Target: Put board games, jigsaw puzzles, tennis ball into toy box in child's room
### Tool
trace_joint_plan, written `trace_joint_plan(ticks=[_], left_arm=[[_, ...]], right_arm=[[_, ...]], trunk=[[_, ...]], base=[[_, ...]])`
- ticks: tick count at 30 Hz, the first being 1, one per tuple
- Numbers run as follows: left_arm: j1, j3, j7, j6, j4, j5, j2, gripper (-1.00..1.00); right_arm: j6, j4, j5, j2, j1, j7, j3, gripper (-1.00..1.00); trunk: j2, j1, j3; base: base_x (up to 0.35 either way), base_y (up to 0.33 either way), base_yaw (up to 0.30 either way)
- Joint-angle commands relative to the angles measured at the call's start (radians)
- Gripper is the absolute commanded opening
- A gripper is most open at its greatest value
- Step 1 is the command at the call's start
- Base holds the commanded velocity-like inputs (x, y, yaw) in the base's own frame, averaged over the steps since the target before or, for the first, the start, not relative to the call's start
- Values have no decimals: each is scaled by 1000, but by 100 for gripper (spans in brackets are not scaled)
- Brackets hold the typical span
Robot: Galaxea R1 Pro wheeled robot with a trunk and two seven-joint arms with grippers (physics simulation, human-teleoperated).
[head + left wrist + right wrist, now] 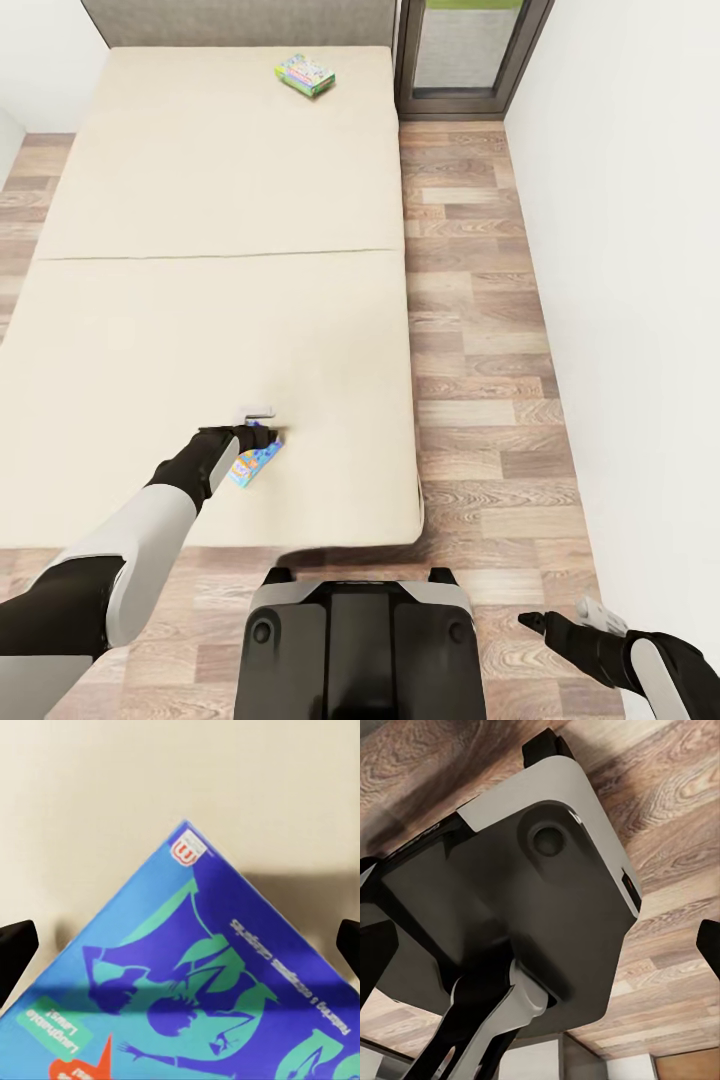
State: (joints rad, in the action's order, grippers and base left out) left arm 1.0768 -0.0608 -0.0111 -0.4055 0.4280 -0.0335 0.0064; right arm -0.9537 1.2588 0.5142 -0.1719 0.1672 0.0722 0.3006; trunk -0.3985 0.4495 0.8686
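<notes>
Two board games lie on the bed. The mostly blue one is near the mattress's front edge, and my left gripper hovers right over it. In the left wrist view the blue box lies corner-first between the wide-apart black fingertips; the gripper is open and not gripping it. The other board game, white and colourful with a green side, lies far up the bed near the headboard. My right gripper hangs open and empty low at the right, over the floor.
The wood-plank floor runs along the bed's right side, with a white wall beyond it. A dark-framed window stands at the far end. My own base is against the bed's foot, also seen in the right wrist view.
</notes>
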Motion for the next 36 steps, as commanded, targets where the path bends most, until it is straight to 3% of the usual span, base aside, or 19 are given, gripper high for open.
trace_joint_plan(ticks=[1,36], left_arm=[[0,-5,-1,-6,2,-3,0,100],[0,-4,-1,-6,2,-3,-1,100]], right_arm=[[-5,1,-6,0,1,8,2,100],[-5,1,-7,0,1,8,2,100]], trunk=[[-1,1,1],[-1,1,1]], base=[[-14,0,0],[-53,0,0]])
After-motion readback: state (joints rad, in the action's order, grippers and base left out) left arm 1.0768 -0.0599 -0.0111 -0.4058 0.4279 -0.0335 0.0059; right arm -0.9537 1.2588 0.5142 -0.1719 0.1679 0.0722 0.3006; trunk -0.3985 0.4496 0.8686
